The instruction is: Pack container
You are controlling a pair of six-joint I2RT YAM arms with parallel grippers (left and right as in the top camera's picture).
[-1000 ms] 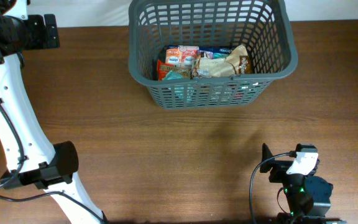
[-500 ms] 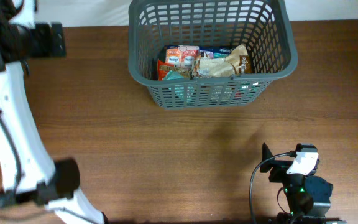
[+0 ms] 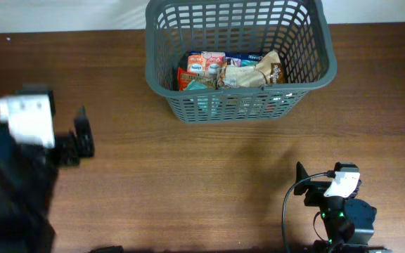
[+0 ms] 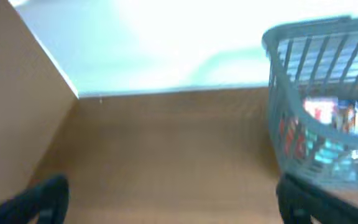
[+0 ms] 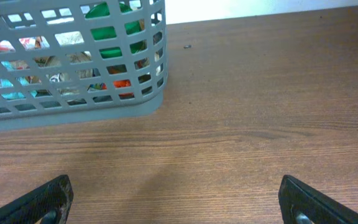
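Left arm has dropped a long way since the earlier shot: it was reaching up along the far-left edge, and now it's a blurry lump sitting low over the left side of the brown wooden table [image 3: 209,176]. Right arm hasn't budged.

Nearest the robot, the right hand [image 5: 176,208] is parked at the near-right edge. Its wrist cam shows both fingertips out at the bottom corners with only wood between them, so it's spread wide and holding nothing.

A bit further in, the left hand [image 3: 83,135] points toward the far side. It's motion-blurred, but its own cam also shows the fingers far apart and empty.

Farthest out, the large dark grey plastic shopping basket with lattice walls [image 3: 239,105] stands at the far middle of the table, long axis running left to right. A pile of crinkly snack packets [image 3: 230,70] is already inside.

The basket lies ahead and to the right of the left hand, and ahead and slightly left of the right hand, whose cam faces the basket's near-right corner. Neither hand touches it, and I can't really call which is closer. No loose groceries are visible on the table, so packing looks basically done.
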